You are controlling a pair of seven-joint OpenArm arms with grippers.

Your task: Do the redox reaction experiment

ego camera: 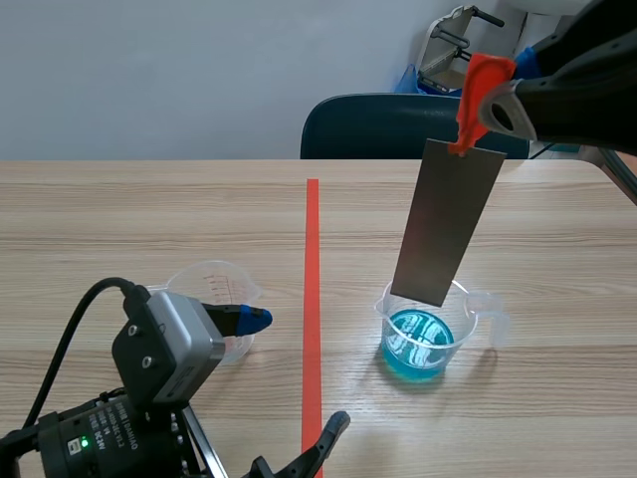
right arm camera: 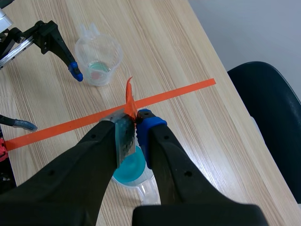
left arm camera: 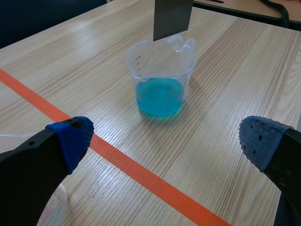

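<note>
A grey metal strip with an orange-red tag at its top hangs upright from my right gripper, which is shut on the tagged end. Its lower edge sits just above a clear beaker of blue liquid. In the right wrist view the strip is pinched between the fingers above the blue beaker. My left gripper stands open low on the near left, with the blue beaker ahead of it and the strip's end above the beaker. A second clear beaker stands by the left fingertip.
An orange-red tape line runs down the table's middle. A dark blue chair stands behind the far edge. The second beaker holds a little pale liquid and sits next to the left arm's fingers.
</note>
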